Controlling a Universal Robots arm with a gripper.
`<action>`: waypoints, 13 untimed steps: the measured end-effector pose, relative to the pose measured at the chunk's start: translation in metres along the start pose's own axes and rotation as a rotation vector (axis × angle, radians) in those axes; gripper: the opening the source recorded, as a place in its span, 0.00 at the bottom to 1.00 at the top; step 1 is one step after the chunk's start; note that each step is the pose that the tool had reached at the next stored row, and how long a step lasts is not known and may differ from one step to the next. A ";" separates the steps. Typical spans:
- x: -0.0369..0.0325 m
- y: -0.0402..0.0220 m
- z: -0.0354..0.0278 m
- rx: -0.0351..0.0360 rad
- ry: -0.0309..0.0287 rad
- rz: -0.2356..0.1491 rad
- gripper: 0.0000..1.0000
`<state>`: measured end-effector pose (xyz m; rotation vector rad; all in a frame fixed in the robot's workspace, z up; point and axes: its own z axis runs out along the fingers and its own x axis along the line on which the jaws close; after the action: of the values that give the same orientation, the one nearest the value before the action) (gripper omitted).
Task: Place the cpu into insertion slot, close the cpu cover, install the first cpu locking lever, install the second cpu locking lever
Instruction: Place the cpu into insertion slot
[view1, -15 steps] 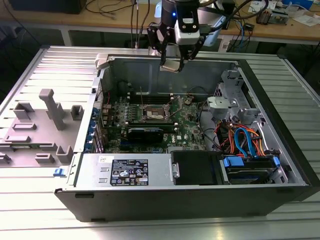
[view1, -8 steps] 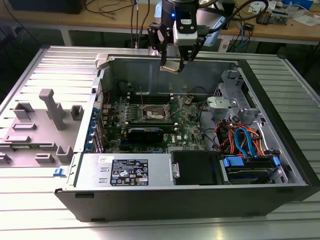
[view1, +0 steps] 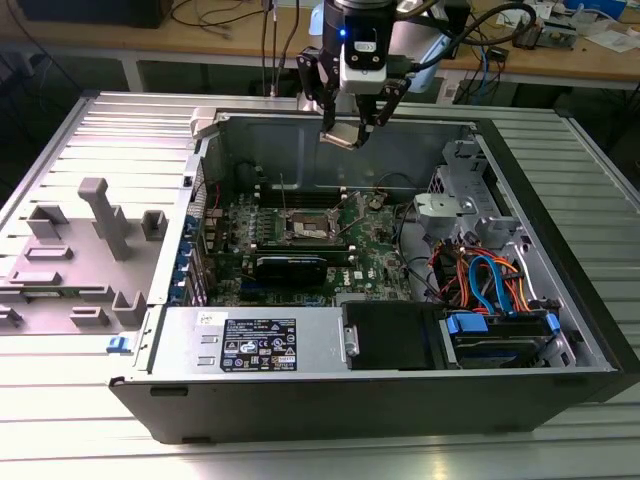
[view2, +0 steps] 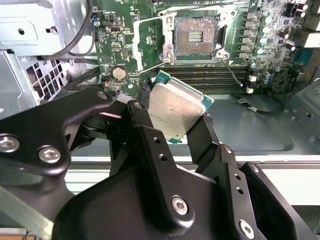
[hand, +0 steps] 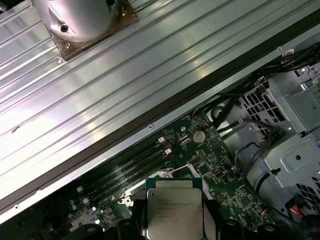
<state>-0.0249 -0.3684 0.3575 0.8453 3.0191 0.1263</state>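
One end effector (view1: 350, 128) grips one cpu (view2: 175, 107) (socket (view2: 195, 36) open).

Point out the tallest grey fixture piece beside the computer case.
The upright post with the wider head, in the exterior view: it rises well above the low arch, the small cube and the flat pieces around it.
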 end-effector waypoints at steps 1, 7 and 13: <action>0.0000 -0.0001 0.0000 0.0000 -0.0001 0.001 0.54; 0.0000 -0.0003 0.0000 0.0001 -0.0001 0.001 0.54; 0.0000 -0.0005 -0.0001 0.0001 -0.0001 0.001 0.54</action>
<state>-0.0251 -0.3687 0.3575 0.8468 3.0186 0.1261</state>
